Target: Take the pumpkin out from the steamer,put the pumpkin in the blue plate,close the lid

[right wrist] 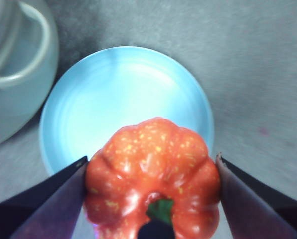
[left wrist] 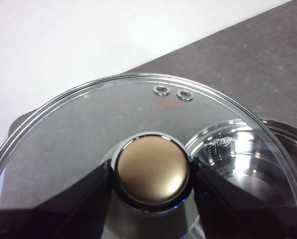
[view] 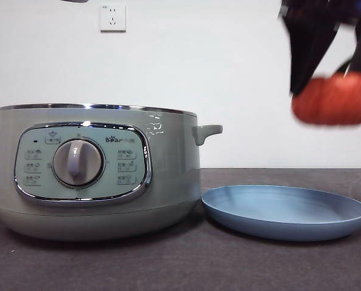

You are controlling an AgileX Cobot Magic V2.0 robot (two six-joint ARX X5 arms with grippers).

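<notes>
Pumpkin [right wrist: 153, 179] is pinched between the jaws of the right end effector [right wrist: 152, 172], one jaw pressed on each ribbed side, green stem [right wrist: 161, 209] turned toward the wrist camera. It is held in the air over the blue plate [right wrist: 88, 109], well clear of it; in the front view the pumpkin [view: 332, 100] is seen blurred, high above the plate's far end [view: 284, 212], so motion is likely. No contact with the plate is shown yet.

Left end effector [left wrist: 153, 177] is closed on the knob [left wrist: 152, 175] of the glass lid [left wrist: 88, 129], a jaw on either side of it. The lid is held lifted and off to one side of the steamer; part of the steamer's open shiny bowl [left wrist: 238, 159] is visible through and past the glass. In the front view the steamer [view: 96, 170] stands on the dark counter [view: 241, 267] with no lid on its chrome rim, just beside the plate; the two look nearly touching, contact cannot be told.

Progress, judged: pumpkin is already out of the steamer, so step one is done. Placement is in hand but unfinished: the pumpkin has to be lowered onto the plate and let go. Lid closing is not yet begun; the lid would need to be brought back over the rim and set down centred.
</notes>
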